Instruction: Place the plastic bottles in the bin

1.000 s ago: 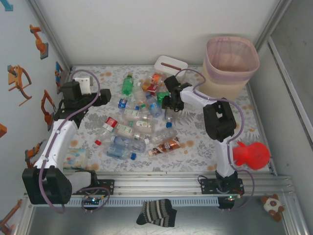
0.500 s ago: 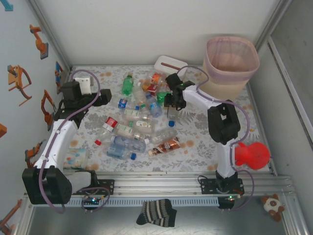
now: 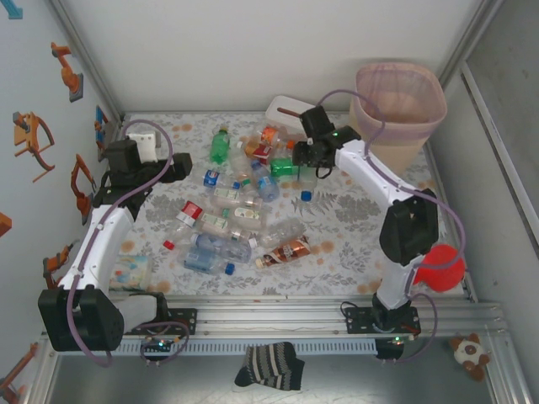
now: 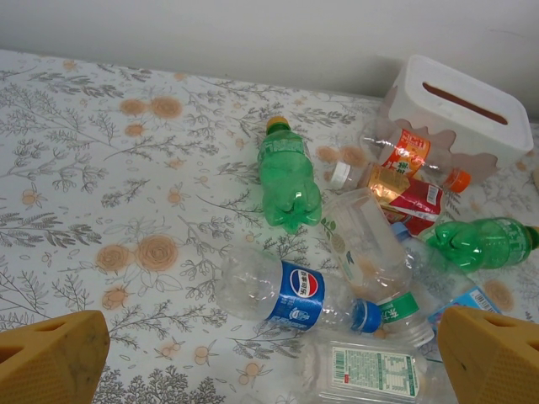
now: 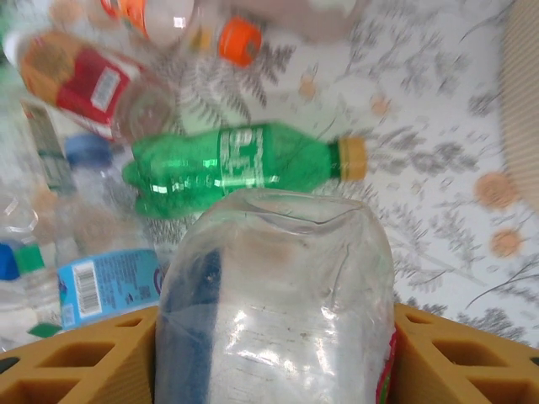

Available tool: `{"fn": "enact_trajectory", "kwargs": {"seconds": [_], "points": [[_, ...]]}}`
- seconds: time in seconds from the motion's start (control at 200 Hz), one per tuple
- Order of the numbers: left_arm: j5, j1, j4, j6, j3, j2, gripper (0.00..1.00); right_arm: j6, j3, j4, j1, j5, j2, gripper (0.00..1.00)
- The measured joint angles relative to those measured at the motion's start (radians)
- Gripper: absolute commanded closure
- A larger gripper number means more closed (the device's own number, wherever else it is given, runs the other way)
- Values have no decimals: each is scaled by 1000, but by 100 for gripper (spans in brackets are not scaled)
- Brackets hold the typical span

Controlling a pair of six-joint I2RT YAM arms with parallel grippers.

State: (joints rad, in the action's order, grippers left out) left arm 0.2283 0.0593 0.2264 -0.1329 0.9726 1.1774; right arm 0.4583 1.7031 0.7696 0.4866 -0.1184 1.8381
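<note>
Several plastic bottles (image 3: 236,206) lie in a loose pile on the flowered table, clear ones with blue or red labels and a green one (image 3: 220,147). My right gripper (image 3: 308,165) is shut on a clear bottle (image 3: 306,180) that hangs cap down above the table, left of the beige bin (image 3: 383,147) with its pink liner. In the right wrist view the clear bottle (image 5: 278,278) sits squeezed between the yellow fingers (image 5: 76,353), with a green bottle (image 5: 236,164) below. My left gripper (image 3: 181,167) stands open at the pile's left edge, over a Pepsi bottle (image 4: 295,290).
A white tissue box (image 3: 295,111) stands at the back next to the bin. A red toy (image 3: 434,265) sits by the right arm, a small packet (image 3: 135,269) at the near left, and a striped sock (image 3: 269,366) lies in front of the rail.
My right arm has lifted the clear bottle out of the pile and carried it back and to the right, toward the bin. The left arm has not moved.
</note>
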Motion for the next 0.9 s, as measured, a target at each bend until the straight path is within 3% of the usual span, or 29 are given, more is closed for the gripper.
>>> {"fn": "enact_trajectory", "kwargs": {"seconds": [0.671,0.901], "points": [[0,0,0,0,0,0,0,-25,639,77,-278,36,23,40],[-4,0,0,0,0,0,0,103,660,-36,-401,17,50,42]]}}
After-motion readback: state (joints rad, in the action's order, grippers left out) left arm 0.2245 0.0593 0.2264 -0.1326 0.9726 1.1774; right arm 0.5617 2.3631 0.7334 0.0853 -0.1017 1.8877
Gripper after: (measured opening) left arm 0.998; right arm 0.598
